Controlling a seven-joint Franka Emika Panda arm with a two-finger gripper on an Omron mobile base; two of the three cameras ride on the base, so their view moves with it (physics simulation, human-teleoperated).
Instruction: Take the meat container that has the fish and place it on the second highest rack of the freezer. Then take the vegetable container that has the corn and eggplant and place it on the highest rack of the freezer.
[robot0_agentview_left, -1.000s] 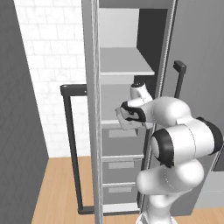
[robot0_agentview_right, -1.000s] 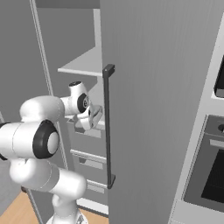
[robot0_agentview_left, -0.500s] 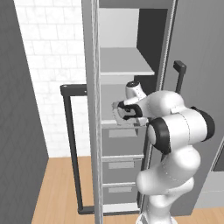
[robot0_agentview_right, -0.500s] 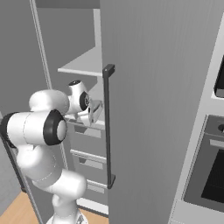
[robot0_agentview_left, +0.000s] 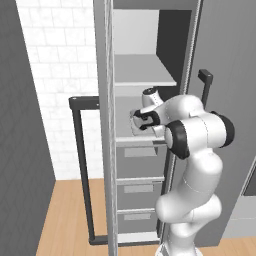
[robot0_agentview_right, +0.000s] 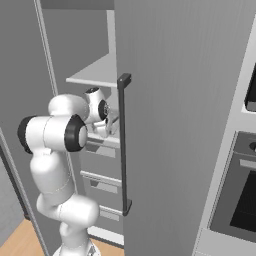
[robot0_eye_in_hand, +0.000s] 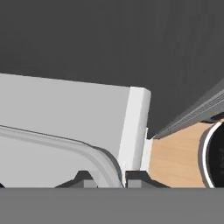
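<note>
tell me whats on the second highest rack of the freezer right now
The gripper reaches over the second highest rack, shut on a pale container rim. The arm covers much of the shelf, and the container's contents can't be seen.

arm: swung further left into the freezer (robot0_agentview_left: 150, 65) since a sec ago | gripper (robot0_agentview_left: 136, 121): now over the second highest rack (robot0_agentview_left: 125, 134) | container (robot0_eye_in_hand: 65, 151): moved in with it, I think
</note>
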